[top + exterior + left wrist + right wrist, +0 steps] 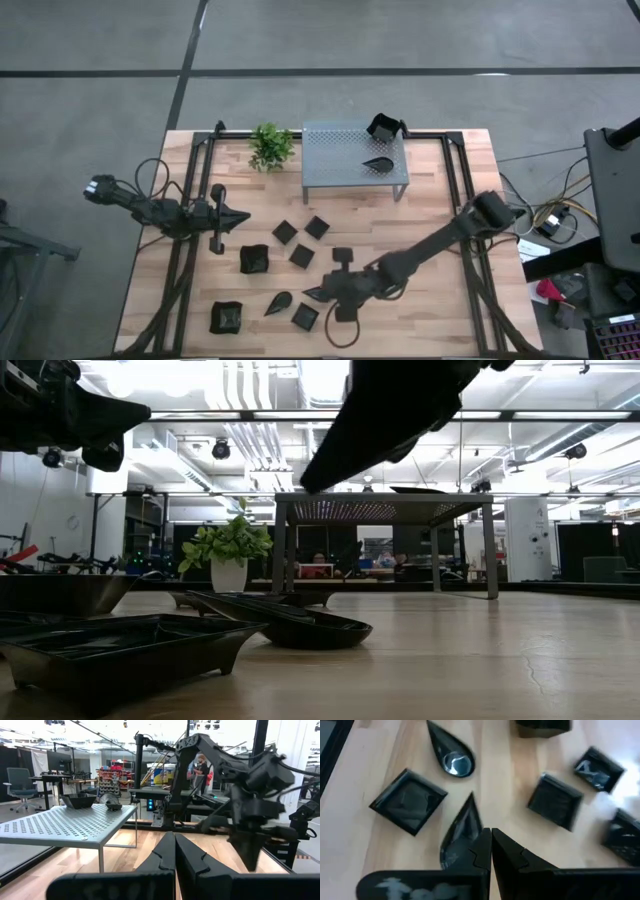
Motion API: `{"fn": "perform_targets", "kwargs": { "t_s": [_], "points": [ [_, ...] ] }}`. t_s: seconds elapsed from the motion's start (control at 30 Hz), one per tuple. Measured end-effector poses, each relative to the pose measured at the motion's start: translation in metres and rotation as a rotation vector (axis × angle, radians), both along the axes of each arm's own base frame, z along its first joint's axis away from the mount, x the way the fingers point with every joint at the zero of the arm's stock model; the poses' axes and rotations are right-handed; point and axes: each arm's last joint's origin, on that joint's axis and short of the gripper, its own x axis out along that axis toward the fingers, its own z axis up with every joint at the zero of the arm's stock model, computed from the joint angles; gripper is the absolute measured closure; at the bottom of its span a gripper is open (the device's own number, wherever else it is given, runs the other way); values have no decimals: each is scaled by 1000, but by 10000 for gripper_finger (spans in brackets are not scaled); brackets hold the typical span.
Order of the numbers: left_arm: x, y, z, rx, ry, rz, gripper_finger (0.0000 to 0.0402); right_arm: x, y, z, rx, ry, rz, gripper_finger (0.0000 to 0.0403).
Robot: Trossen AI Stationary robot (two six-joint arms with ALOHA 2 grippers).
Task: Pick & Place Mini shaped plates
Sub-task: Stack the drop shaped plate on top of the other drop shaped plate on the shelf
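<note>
- The right gripper is hanging low over the front of the table, its fingers pressed together and clenched on nothing.
- A teardrop plate is lying just under and beside those fingertips, its pointed end aiming away from the gripper; whether the fingers are touching it cannot be told.
- In the right wrist view, a second teardrop plate is lying a little farther off, a flat square plate is sitting beside the near teardrop, and other square plates are lying on the far side of the fingers.
- In the high view, the mini shaped plates are lying scattered over the front half of the wooden table, with deeper ones towards the left arm's side.
- Two more dishes are resting on the grey perforated shelf at the back: a deep one at its corner and a teardrop on its top.
- The left gripper is waiting at the left of the table, well apart from the plates, its fingers closed together and holding nothing.
- A small green plant is standing just beside the shelf.
- The table is standing on a grey floor; in the low view, a large workshop hall with ceiling lights is opening behind it.
</note>
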Motion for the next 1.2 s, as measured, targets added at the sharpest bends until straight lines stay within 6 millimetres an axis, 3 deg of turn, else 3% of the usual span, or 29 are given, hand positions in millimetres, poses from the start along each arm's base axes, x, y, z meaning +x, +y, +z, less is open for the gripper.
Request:
{"fn": "perform_targets", "kwargs": {
  "t_s": [0.13,0.33,0.57,0.77,1.2],
  "points": [
    [0,0,0,1,2,0,401,10,12,-10,10,23,31,382],
    [0,0,-1,2,6,0,401,18,34,-19,10,29,71,333],
    [0,0,-1,6,15,0,401,20,36,-32,-6,64,53,300],
    [0,0,-1,6,15,0,401,19,36,-44,-19,100,46,302],
    [0,0,-1,6,14,0,401,19,37,-46,7,98,19,328]
  ]
}}
